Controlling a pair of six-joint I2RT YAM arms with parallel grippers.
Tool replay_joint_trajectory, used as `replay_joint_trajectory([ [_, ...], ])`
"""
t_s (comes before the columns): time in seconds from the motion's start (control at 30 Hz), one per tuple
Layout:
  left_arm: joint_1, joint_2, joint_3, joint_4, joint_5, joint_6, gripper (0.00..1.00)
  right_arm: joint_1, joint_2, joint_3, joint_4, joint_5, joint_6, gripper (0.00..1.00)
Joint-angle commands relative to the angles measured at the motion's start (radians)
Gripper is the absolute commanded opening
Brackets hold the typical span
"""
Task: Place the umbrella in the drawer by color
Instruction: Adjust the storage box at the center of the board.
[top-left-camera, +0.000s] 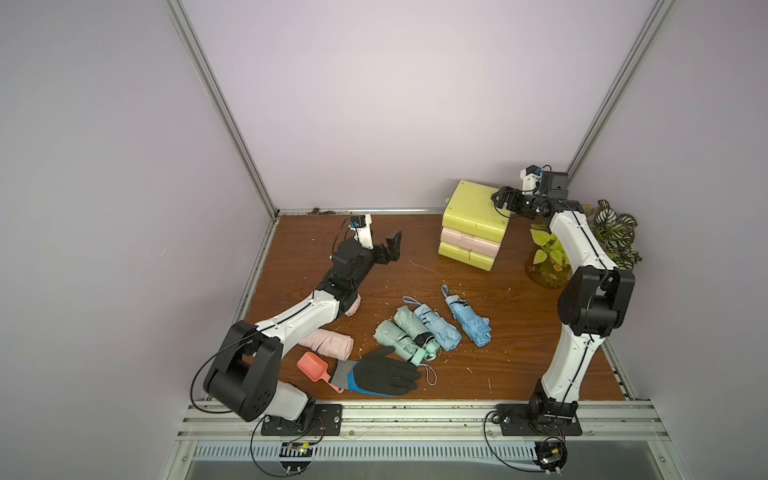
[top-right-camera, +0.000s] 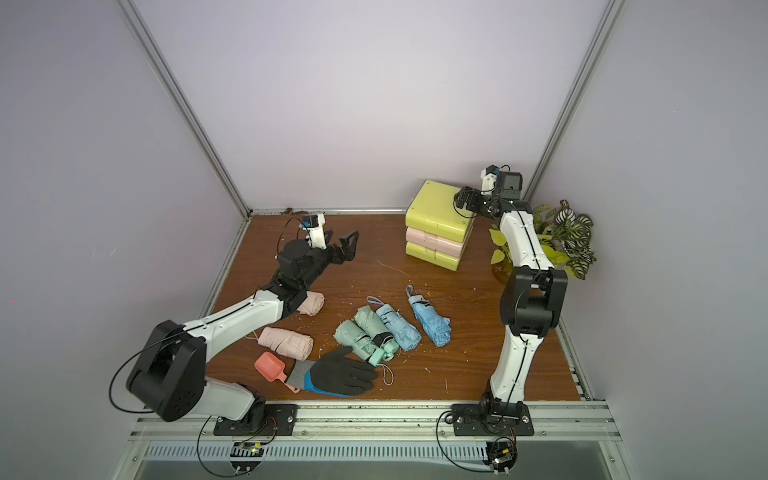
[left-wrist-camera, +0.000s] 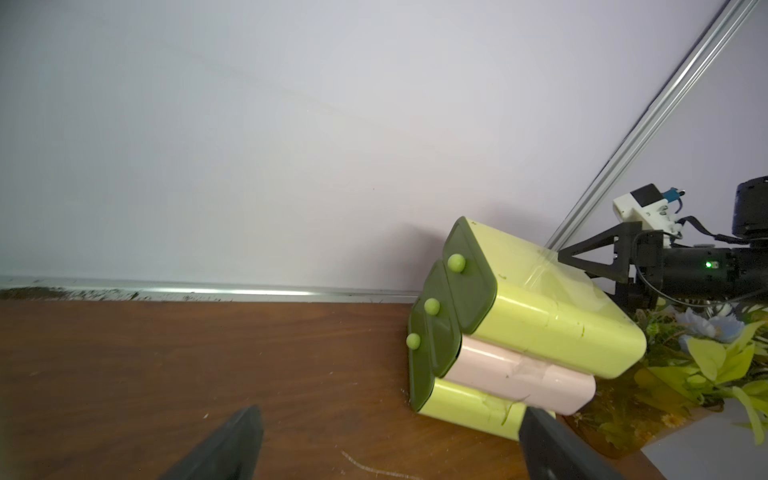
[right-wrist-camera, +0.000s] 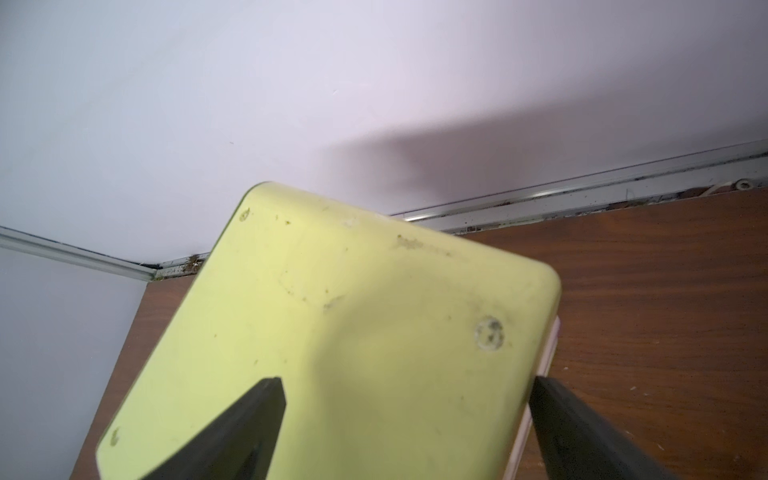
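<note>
A three-drawer stack (top-left-camera: 473, 216) stands at the back right, yellow-green on top, pink in the middle and yellow-green below. In the left wrist view its dark green fronts (left-wrist-camera: 446, 328) are all shut. On the table lie two pink umbrellas (top-left-camera: 328, 343), two mint ones (top-left-camera: 395, 336) and two blue ones (top-left-camera: 467, 320), folded. My left gripper (top-left-camera: 388, 249) is open and empty above the table, facing the drawer fronts from the left. My right gripper (top-left-camera: 500, 199) hangs open over the stack's top (right-wrist-camera: 353, 332), with nothing between its fingers.
A black and blue glove (top-left-camera: 382, 374) and a pink scoop (top-left-camera: 313, 368) lie near the front edge, beside the umbrellas. Potted plants (top-left-camera: 615, 232) stand at the right behind my right arm. Walls and metal rails close in the back and sides.
</note>
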Motion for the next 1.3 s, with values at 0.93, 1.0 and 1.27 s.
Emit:
replay_joint_trajectory([
  [0.93,-0.188,0.135,0.100,0.070,0.173,-0.182,1.00,0.313,0.247,0.434,-0.293,-0.187,-0.321,0.99],
  [1.0,-0.207,0.154,0.138,0.036,0.176,-0.173,1.00,0.312,0.234,0.446,-0.288,-0.113,-0.277,0.99],
  [1.27,-0.213,0.079,0.167,-0.185,-0.014,-0.066,1.00,0.245,0.068,0.369,-0.262,0.081,-0.093,1.00],
])
